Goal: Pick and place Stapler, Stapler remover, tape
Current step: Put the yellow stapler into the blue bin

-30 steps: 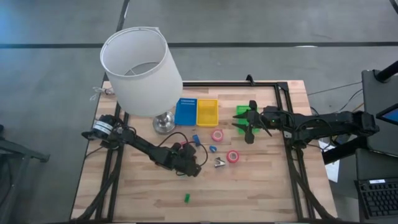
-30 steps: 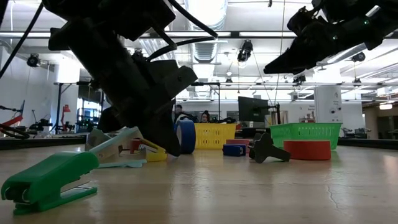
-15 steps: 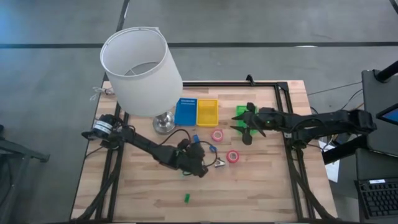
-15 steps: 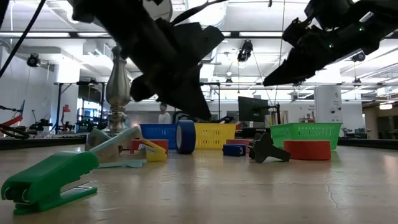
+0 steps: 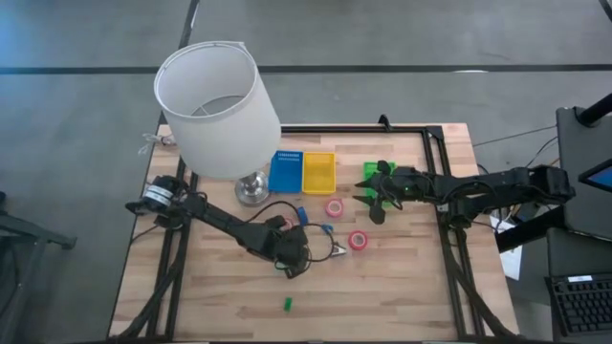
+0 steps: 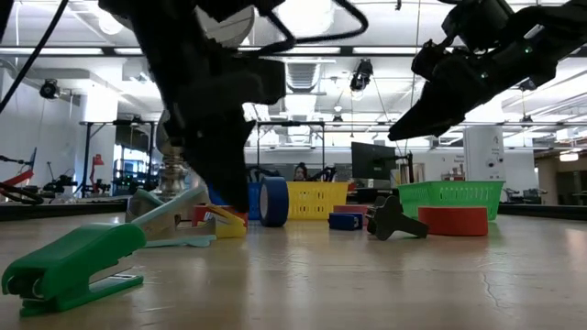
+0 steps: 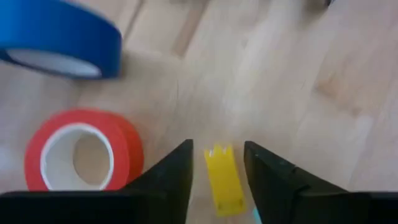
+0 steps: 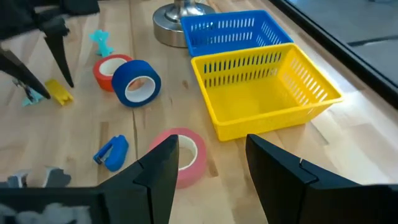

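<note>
My left gripper [image 7: 217,149] points down, open, with its fingers on either side of a small yellow piece [image 7: 222,182] that lies on the table; gaps show on both sides. A red tape roll [image 7: 81,152] and a blue roll [image 7: 62,43] lie beside it. My right gripper [image 8: 211,177] hovers open above the green tray, to the right of a pink tape roll [image 8: 183,155]. Another red-pink roll [image 5: 359,240] lies flat beside the silvery stapler remover [image 5: 338,250]. A green stapler [image 5: 286,304] rests near the front edge, and a small blue one [image 8: 112,152] lies mid-table.
A lamp with a big white shade [image 5: 218,107] stands at the far left, its base [image 5: 251,191] beside the blue tray [image 5: 285,172] and the yellow tray [image 5: 318,172]. Small teal pieces [image 8: 99,40] lie near the left gripper. Bare wood lies along the front right.
My left gripper swung up and a little toward the table's right, tipping its fingers outward, then came back down and now points down over the yellow piece. My right gripper has come down a little, staying open above the green tray.
</note>
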Motion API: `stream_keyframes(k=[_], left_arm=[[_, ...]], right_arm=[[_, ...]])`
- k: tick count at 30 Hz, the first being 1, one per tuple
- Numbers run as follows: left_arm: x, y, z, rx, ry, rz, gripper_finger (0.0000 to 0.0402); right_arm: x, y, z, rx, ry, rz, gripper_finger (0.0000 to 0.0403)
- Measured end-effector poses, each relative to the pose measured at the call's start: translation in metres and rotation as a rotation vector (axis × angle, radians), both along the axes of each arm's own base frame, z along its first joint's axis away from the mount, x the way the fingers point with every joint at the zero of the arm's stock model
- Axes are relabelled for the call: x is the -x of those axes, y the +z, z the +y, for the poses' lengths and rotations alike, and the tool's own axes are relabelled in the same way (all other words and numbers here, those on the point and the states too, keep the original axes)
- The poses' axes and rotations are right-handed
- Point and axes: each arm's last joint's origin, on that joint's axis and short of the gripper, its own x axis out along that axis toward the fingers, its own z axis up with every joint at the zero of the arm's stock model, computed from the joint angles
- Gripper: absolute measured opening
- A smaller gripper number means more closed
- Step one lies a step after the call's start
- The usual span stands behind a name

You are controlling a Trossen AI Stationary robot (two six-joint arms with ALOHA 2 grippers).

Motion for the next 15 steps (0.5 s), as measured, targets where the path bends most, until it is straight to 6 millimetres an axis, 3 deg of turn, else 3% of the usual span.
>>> stream_keyframes(k=[8, 12, 15], left_arm=[[0.006, -0.012, 0.001, 0.048, 0.012, 0.022, 0.0186], [0.009, -0.020, 0.002, 0.084, 0.040, 0.017, 0.0162], [0.009, -0.021, 0.003, 0.076, 0.058, 0.008, 0.0115]], right_arm=[[0.000, -0.001, 0.000, -0.024, -0.010, 0.001, 0.0185], [-0.001, -0.003, 0.000, -0.025, -0.010, 0.010, 0.0185], [-0.001, -0.003, 0.000, -0.025, -0.010, 0.011, 0.0185]])
